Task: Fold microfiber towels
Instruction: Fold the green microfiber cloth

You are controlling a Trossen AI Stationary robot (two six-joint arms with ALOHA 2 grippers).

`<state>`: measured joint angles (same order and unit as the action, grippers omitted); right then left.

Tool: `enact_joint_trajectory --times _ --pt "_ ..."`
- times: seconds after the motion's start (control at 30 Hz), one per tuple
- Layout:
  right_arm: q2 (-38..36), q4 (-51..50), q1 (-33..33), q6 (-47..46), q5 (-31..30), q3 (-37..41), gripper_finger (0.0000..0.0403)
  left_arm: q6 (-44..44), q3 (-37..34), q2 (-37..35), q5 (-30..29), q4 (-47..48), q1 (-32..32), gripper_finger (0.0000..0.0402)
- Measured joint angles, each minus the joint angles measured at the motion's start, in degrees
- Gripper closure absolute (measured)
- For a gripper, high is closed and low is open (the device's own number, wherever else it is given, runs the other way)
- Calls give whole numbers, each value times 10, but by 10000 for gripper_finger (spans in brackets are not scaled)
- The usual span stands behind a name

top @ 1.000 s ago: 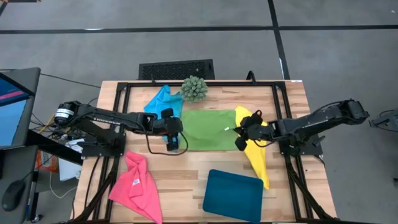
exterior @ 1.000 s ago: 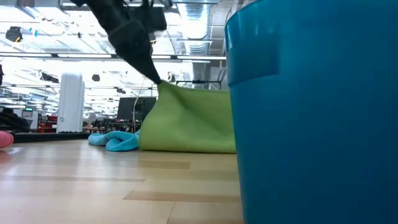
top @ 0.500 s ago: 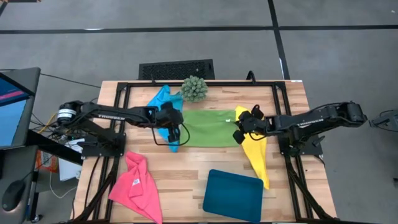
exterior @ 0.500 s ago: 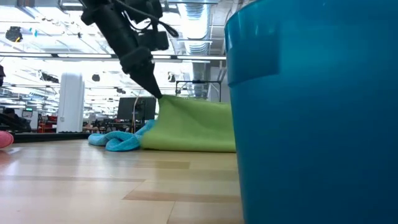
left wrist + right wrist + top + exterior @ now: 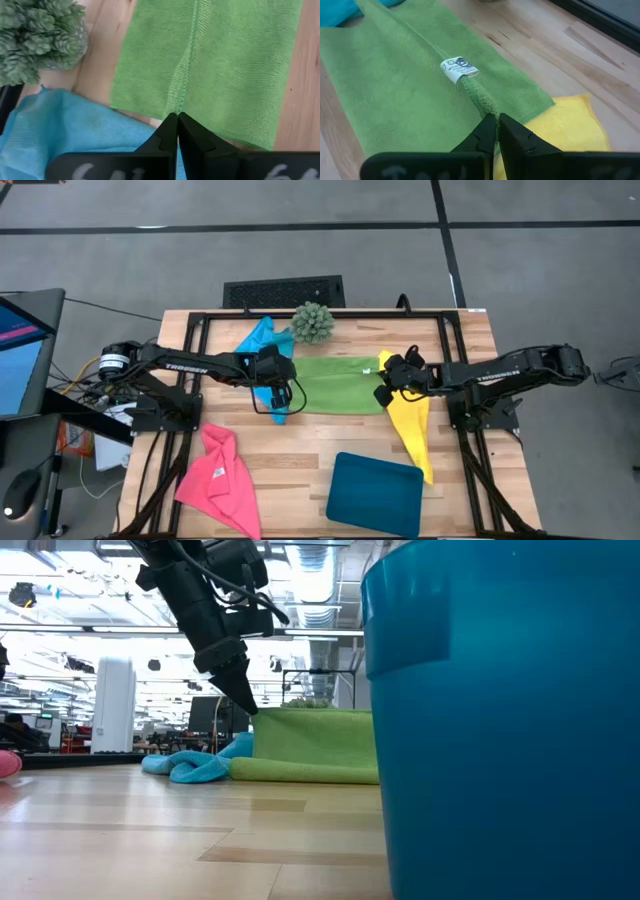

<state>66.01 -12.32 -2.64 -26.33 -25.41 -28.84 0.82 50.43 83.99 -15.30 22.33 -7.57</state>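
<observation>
The lime green towel (image 5: 335, 385) lies mid-table, its near part raised and doubled over the rest. My left gripper (image 5: 283, 387) is shut on its left end, my right gripper (image 5: 383, 389) on its right end. The sky blue towel (image 5: 262, 340) lies crumpled at the far left, beside the green towel. The yellow towel (image 5: 412, 420) lies under and near my right gripper. The hot pink towel (image 5: 220, 478) lies crumpled at the near left. My left gripper pinches the green towel's hemmed edge (image 5: 176, 102) at its left end between its two fingertips (image 5: 243, 700), coming from above and slanting down. The edge is lifted; the fold below it (image 5: 300, 772) rests on the table. My right gripper pinches the same hemmed edge (image 5: 482, 102) at its right end, close to the white label (image 5: 459, 69), between its two fingertips. The edge runs raised away from the fingers toward the other gripper, and the towel slopes down on both sides.
A dark teal bin stands at the near middle and fills the right of the low view (image 5: 500, 720). A spiky green ball plant (image 5: 313, 323) stands at the far edge, just behind the green towel.
Both grippers have gone toward the table's far edge and down, carrying the green towel's raised edge with them. The towel has folded over itself, its raised edge has sunk lower and level, and its far part has stayed on the table.
</observation>
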Motion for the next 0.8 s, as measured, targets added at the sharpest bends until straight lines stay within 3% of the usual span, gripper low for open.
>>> enact_joint_trajectory --times 0.53,0.8 --pt "2 9 -14 9 0 0 359 2 0 0 -4 12 -9 401" --pt "65 26 -31 13 0 0 359 16 0 0 -4 10 -10 401"
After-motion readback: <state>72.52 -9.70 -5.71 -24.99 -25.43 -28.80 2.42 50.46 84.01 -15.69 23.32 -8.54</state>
